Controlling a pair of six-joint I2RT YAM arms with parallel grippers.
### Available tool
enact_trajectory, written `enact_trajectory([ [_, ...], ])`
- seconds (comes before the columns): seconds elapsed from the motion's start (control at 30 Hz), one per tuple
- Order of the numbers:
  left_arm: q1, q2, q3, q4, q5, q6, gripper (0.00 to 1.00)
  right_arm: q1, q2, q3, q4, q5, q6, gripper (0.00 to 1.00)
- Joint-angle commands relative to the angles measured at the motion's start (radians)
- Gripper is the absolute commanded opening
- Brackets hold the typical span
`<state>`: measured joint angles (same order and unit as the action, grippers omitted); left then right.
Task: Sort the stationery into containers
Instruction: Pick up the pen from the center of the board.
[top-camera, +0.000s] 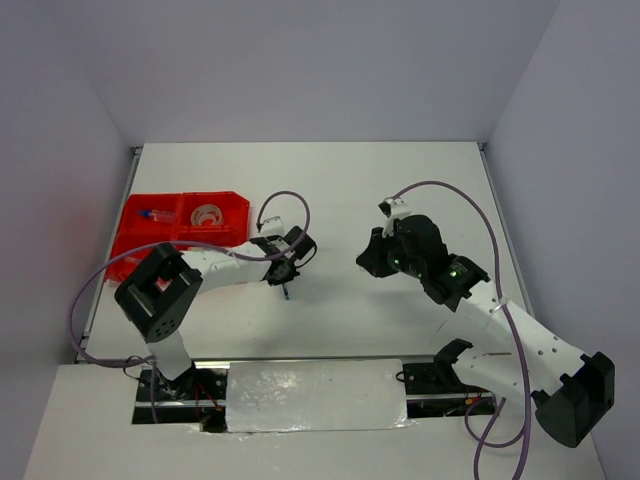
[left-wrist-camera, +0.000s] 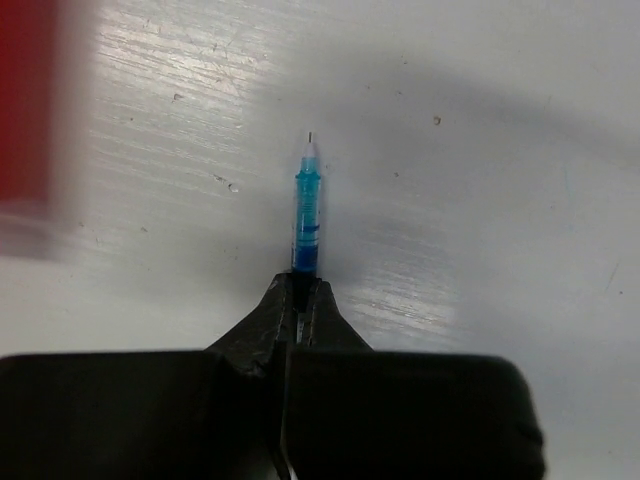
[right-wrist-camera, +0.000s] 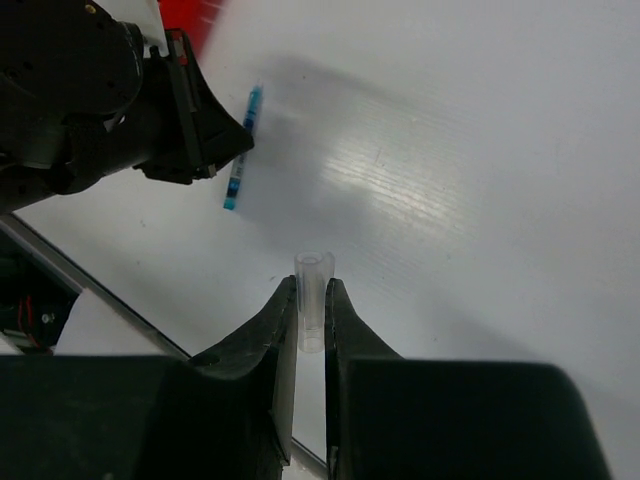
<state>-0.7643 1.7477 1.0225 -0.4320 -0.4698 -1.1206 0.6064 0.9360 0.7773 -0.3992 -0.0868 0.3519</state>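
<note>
Fingers, left: two black fingers (left-wrist-camera: 262, 325) are clenched with no gap between them, pinching a thin blue translucent plastic pen (left-wrist-camera: 308, 215) across its barrel.
Left gripper: the left gripper (left-wrist-camera: 300, 292) points down toward the white table (top-camera: 400, 190), left of the table's middle.
Held pen: its blue front section and pale tip stick out past the fingertips. The right wrist view shows barrel on both sides of the grip. Whether the tip touches the table cannot be told.
Pen's place: it is outside every compartment, off the near right corner of the bright red plastic tray (top-camera: 140, 235) and on the side toward the table's near edge.
Fingers, right: two black fingers (right-wrist-camera: 275, 325) grasp a small clear plastic tube-shaped cap (right-wrist-camera: 312, 305), whose open end pokes out beyond the fingertips.
Right gripper: the right gripper (right-wrist-camera: 311, 288) is over the table right of its middle. It faces the left gripper and is apart from it.
Tray: it lies by the table's left edge, toward the far left corner. The left arm covers part of its near side.
Tray contents: a clear tape roll (top-camera: 208, 214) lies in the far right compartment and a second blue pen (top-camera: 155, 214) in the far left one.
</note>
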Motion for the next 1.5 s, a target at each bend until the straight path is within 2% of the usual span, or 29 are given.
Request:
enact_trajectory([
  [0.0, -0.003, 0.027, -0.113, 0.042, 0.117, 0.011, 0.00, 0.006, -0.008, -0.006, 0.091, -0.060, 0.010, 0.00],
  [0.13, -0.050, -0.083, -0.165, 0.114, 0.148, 0.106, 0.00, 0.007, -0.011, -0.041, 0.173, -0.146, 0.036, 0.00],
  [0.33, -0.158, -0.302, -0.263, 0.232, 0.095, 0.218, 0.00, 0.010, -0.069, -0.165, 0.463, -0.186, 0.136, 0.00],
  [0.37, -0.167, -0.335, -0.288, 0.319, 0.099, 0.241, 0.00, 0.012, -0.094, -0.183, 0.547, -0.189, 0.163, 0.00],
  [0.43, -0.194, -0.439, -0.364, 0.424, 0.132, 0.303, 0.00, 0.019, -0.117, -0.206, 0.598, -0.169, 0.186, 0.00],
  [0.47, -0.201, -0.506, -0.390, 0.546, 0.155, 0.324, 0.00, 0.024, -0.126, -0.211, 0.643, -0.145, 0.205, 0.00],
  [0.5, -0.211, -0.539, -0.413, 0.602, 0.204, 0.361, 0.00, 0.032, -0.135, -0.225, 0.666, -0.128, 0.219, 0.00],
  [0.67, -0.227, -0.752, -0.571, 0.932, 0.388, 0.410, 0.00, 0.052, -0.252, -0.265, 0.807, -0.047, 0.297, 0.00],
  [0.7, -0.227, -0.773, -0.588, 1.040, 0.419, 0.413, 0.00, 0.061, -0.272, -0.276, 0.824, -0.003, 0.308, 0.00],
  [0.8, -0.228, -0.835, -0.608, 1.163, 0.508, 0.416, 0.00, 0.090, -0.354, -0.302, 0.914, 0.059, 0.337, 0.00],
  [0.93, -0.230, -0.860, -0.562, 1.274, 0.679, 0.410, 0.00, 0.147, -0.422, -0.335, 1.124, 0.056, 0.302, 0.00],
  [1.07, -0.237, -0.853, -0.529, 1.360, 0.773, 0.397, 0.00, 0.234, -0.407, -0.297, 1.189, 0.012, 0.242, 0.00],
  [1.2, -0.245, -0.860, -0.509, 1.394, 0.813, 0.392, 0.00, 0.321, -0.391, -0.288, 1.214, 0.027, 0.145, 0.00],
  [1.33, -0.262, -0.860, -0.484, 1.371, 0.833, 0.401, 0.00, 0.326, -0.365, -0.288, 1.273, -0.053, 0.116, 0.00],
  [1.47, -0.290, -0.858, -0.483, 1.345, 0.826, 0.426, 0.00, 0.332, -0.353, -0.266, 1.270, -0.060, 0.124, 0.00],
])
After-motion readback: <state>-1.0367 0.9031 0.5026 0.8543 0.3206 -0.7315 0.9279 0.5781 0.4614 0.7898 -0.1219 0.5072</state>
